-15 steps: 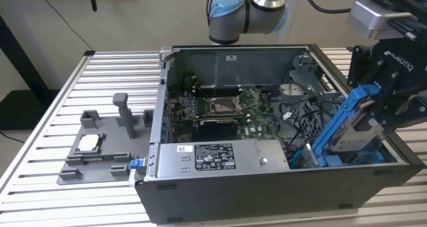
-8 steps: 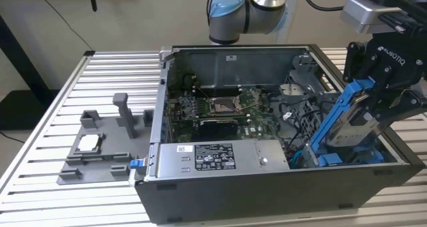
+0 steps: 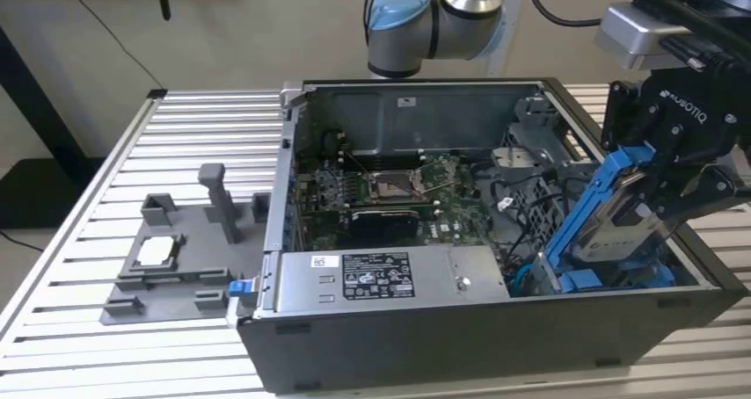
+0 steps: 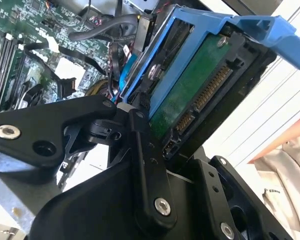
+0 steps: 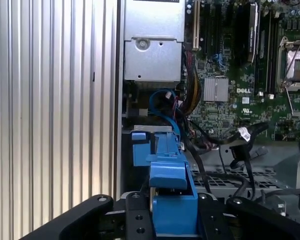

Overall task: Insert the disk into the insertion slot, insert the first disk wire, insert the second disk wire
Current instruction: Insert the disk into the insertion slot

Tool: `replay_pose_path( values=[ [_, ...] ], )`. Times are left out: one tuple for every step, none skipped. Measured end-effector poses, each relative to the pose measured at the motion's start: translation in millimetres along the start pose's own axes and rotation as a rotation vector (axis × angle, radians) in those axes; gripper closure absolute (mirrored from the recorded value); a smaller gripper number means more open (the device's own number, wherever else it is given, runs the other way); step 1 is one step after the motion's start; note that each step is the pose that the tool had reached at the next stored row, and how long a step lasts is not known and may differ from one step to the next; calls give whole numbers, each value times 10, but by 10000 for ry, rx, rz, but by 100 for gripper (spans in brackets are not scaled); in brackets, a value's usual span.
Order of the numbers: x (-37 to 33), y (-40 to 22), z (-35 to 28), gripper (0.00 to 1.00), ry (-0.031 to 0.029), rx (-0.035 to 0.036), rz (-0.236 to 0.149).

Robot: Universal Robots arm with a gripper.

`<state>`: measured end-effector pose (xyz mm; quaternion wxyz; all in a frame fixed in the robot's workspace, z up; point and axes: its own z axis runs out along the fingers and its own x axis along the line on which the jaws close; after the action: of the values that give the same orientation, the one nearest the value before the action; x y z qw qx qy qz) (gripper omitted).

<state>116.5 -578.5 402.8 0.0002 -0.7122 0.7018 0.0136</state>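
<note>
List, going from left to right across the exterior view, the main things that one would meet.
grey plastic fixture tray → grey labelled metal power-supply box → silver-grey rectangular disk in its blue plastic carrier, held tilted over the open case by the black hand.

We have the exterior view high, angled down into the open computer case (image 3: 470, 355). Both wrist views sit tight behind the gripper (image 5: 172, 215): first wrist view faces along the disk (image 5: 162, 145) to the motherboard (image 5: 230, 115), second wrist view hugs the disk's connector end. All three share disk and motherboard.
</note>
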Motion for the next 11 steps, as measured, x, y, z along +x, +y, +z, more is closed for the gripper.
replay_pose_path(
  values=[
    [0, 0, 19, 67, -1, 1, 0],
    [1, -1, 37, 67, -1, 1, 0],
    [1, -1, 55, 67, -1, 0, 0],
    [1, -1, 74, 67, -1, 0, 0],
    [2, -2, 92, 67, -1, 1, 0],
    [2, -2, 110, 67, -1, 0, 0],
    [3, -2, 127, 67, -1, 1, 0],
    [3, -3, 138, 67, -1, 0, 0],
    [2, -3, 142, 67, 1, 0, 1],
    [2, -3, 143, 67, 0, 0, 1],
    [3, -3, 143, 67, 3, 0, 0]
  ],
)
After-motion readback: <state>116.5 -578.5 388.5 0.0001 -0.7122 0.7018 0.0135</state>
